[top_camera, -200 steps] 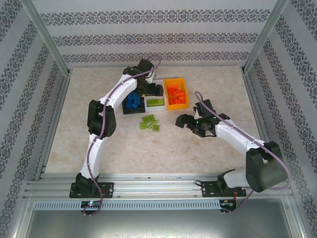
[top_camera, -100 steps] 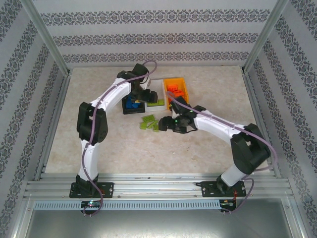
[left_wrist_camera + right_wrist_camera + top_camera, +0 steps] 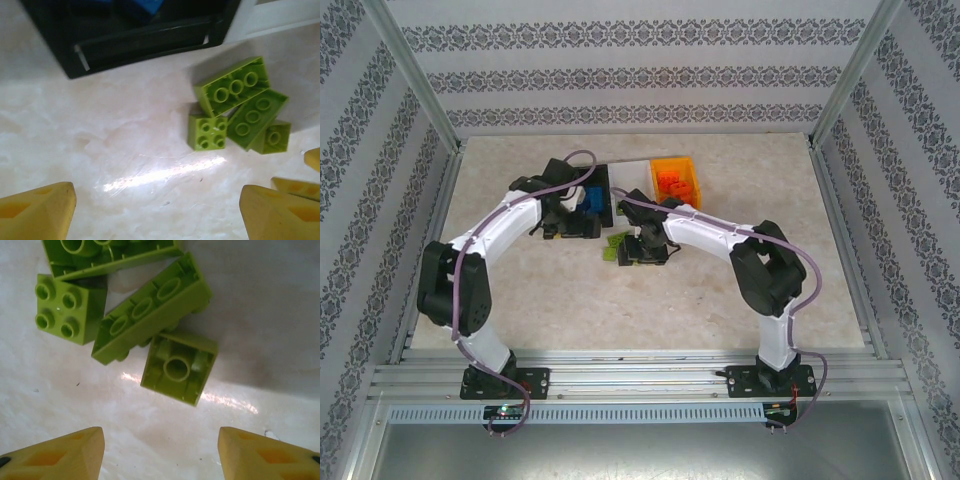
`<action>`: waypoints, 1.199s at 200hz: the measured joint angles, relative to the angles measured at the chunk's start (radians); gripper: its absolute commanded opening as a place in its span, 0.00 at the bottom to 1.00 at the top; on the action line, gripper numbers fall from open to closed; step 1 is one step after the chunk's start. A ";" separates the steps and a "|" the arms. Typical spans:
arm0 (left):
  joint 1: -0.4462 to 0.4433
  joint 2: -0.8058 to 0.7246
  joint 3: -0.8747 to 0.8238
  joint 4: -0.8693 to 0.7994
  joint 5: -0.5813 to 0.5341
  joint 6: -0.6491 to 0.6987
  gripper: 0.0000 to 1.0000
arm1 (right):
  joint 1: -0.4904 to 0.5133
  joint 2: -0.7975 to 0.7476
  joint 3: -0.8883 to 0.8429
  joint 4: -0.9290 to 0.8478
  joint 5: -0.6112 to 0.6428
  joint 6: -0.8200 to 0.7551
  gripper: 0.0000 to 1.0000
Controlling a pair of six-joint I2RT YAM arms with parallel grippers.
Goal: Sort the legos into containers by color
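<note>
Tabletop (image 3: 720,300): everything's bunched around the black bin (image 3: 150,35).
Bins: white bin (image 3: 632,172) right beside the black bin, orange bin (image 3: 692,168) beyond. One colour apiece, it seems, with blue legos (image 3: 592,198) in the black.
Left fingers (image 3: 37,212): spread wide and empty, just before the black bin, likely leaving room.
Right fingers (image 3: 55,455): apart, gripping nothing, poised over the pile for a pick.
Green legos (image 3: 150,315): four, touching, off the black bin's near corner, unsorted.

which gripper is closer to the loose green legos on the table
Right. The right gripper hovers just beside the green legos; the left gripper sits farther left, by the black bin.
</note>
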 measured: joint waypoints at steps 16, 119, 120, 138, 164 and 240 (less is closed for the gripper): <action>0.020 -0.021 -0.026 0.002 0.001 0.000 0.86 | 0.000 0.032 0.041 -0.027 0.002 -0.001 0.58; 0.074 -0.024 -0.033 0.024 0.027 0.022 0.86 | 0.000 0.153 0.200 -0.153 0.026 -0.013 0.50; 0.074 -0.024 -0.032 0.024 0.027 0.023 0.86 | 0.000 0.153 0.200 -0.154 0.026 -0.013 0.50; 0.078 -0.016 -0.027 0.024 0.031 0.028 0.86 | -0.001 0.162 0.201 -0.169 0.032 -0.012 0.46; 0.078 0.003 -0.017 0.024 0.042 0.032 0.86 | -0.001 0.181 0.207 -0.186 0.043 -0.010 0.43; 0.078 0.027 -0.017 0.029 0.082 0.033 0.86 | -0.010 0.135 0.110 -0.197 0.100 0.015 0.31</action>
